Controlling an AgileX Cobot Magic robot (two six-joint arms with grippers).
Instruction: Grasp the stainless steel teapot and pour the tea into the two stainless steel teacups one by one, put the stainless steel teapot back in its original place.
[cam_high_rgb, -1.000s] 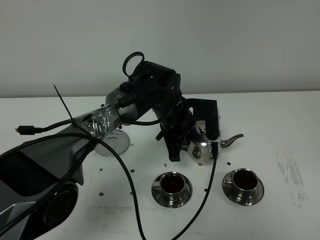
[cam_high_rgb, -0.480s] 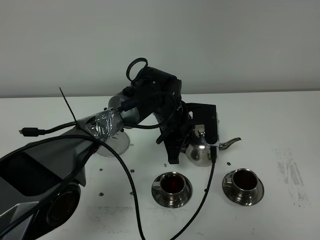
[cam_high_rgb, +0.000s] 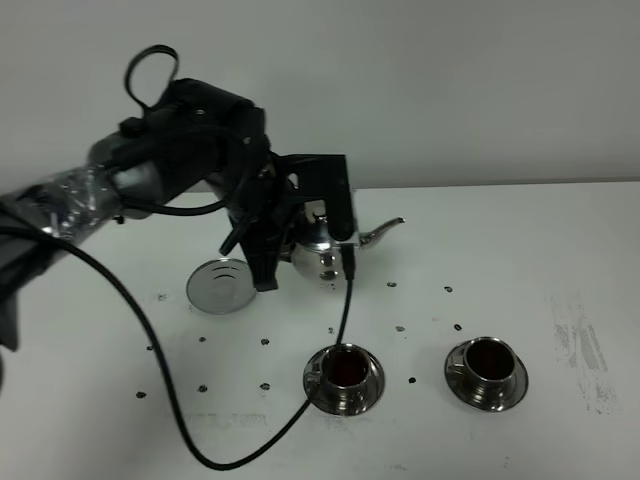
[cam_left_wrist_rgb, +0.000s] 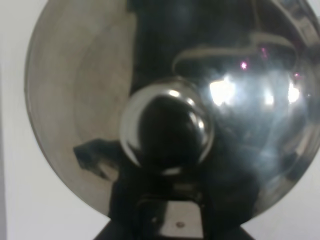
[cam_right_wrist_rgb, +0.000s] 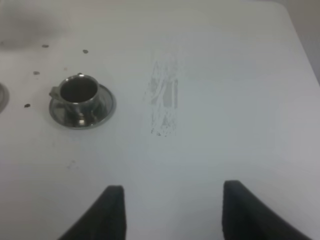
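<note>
The left arm (cam_high_rgb: 150, 165) reaches in from the upper left of the high view, with a black cable (cam_high_rgb: 150, 400) sagging from it in a loop towards the lower edge. Left of centre a round steel disc (cam_high_rgb: 221, 285) lies flat on the white table (cam_high_rgb: 530, 250). Just right of it the left gripper (cam_high_rgb: 302, 252) is clamped on the teapot (cam_high_rgb: 322, 258), with its black fingers at the handle on the pot's left. The pot is upright and its spout (cam_high_rgb: 385, 231) points right. Whether its base touches the table cannot be told. The left wrist view is filled by the pot's domed lid (cam_left_wrist_rgb: 70, 100) and round knob (cam_left_wrist_rgb: 167, 132), seen from close above; the fingers just show at the bottom edge. In the lower middle of the high view the left cup (cam_high_rgb: 343, 376) stands on its saucer holding dark tea (cam_high_rgb: 346, 366). Well apart to its right is the right cup (cam_high_rgb: 487, 369), likewise filled. Dark specks dot the table around them, and a grey scuff (cam_high_rgb: 580, 345) marks the surface near the right edge. In the right wrist view the right gripper (cam_right_wrist_rgb: 170, 210) hangs over bare table, its two dark fingertips spread wide and holding nothing, with the right cup (cam_right_wrist_rgb: 82, 100) and the scuff (cam_right_wrist_rgb: 165, 100) beyond it.
</note>
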